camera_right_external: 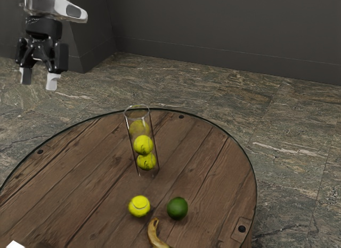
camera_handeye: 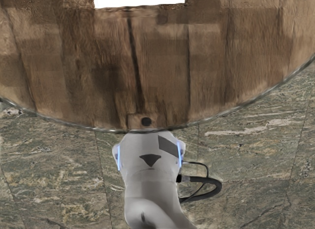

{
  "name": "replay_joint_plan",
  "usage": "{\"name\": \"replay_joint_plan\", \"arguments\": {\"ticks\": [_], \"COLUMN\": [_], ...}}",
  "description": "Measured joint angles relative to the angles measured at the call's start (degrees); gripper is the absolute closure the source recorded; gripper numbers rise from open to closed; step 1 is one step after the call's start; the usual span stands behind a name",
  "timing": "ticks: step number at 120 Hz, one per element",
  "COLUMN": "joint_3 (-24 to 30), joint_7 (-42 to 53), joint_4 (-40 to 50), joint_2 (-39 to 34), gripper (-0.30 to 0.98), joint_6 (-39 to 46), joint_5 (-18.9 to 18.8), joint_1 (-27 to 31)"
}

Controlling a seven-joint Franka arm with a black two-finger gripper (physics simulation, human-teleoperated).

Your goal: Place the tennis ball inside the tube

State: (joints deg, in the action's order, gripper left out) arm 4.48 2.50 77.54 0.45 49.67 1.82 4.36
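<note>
My gripper (camera_right_external: 39, 79) hangs high at the exterior view's upper left, its two fingertips apart with nothing between them. Well away from it, a clear tube (camera_right_external: 128, 136) stands on the round wooden table (camera_right_external: 69, 178), slightly tilted in the picture, with yellow balls stacked inside. A loose tennis ball (camera_right_external: 139, 206) rests on the wood a short way from the tube's base, beside a dark green round object. The wrist view looks down on bare planks of the table (camera_handeye: 162, 66).
The green round object (camera_right_external: 177, 208) and a banana (camera_right_external: 155, 234) lie close to the loose ball. A white object (camera_right_external: 15, 245) is at the exterior view's lower left. Past the table's rim, the wrist view has the arm's base (camera_handeye: 149, 165) and a black cable.
</note>
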Motion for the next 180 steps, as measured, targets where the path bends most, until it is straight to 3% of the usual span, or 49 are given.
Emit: {"name": "replay_joint_plan", "arguments": {"ticks": [14, 37, 47, 69, 98, 136, 152, 180], "joint_3": [-1.5, -1.3, -1.1, 2.0, 6.7, 9.2, 9.3, 9.3], "joint_7": [1.0, 2.2, 2.4, 0.8, -10.0, -21.0, -24.2, -28.1], "joint_4": [4.2, 33.1, 40.8, 48.7, 55.3, 59.6, 59.6, 60.5], "joint_2": [-0.7, -13.3, -12.8, -9.0, -5.5, 1.4, 4.5, 4.7], "gripper": [0.00, 0.00, 0.00, 0.00, 0.00, 0.00, 0.01, 0.13], "joint_6": [13.9, 35.1, 44.0, 60.1, 71.3, 85.6, 88.9, 90.9], "joint_5": [-0.3, 0.3, 0.7, 1.0, 2.2, -6.2, -7.5, -8.0], "joint_1": [-1.8, -5.2, -5.4, -5.7, -8.8, -7.7, -8.3, -8.4]}}
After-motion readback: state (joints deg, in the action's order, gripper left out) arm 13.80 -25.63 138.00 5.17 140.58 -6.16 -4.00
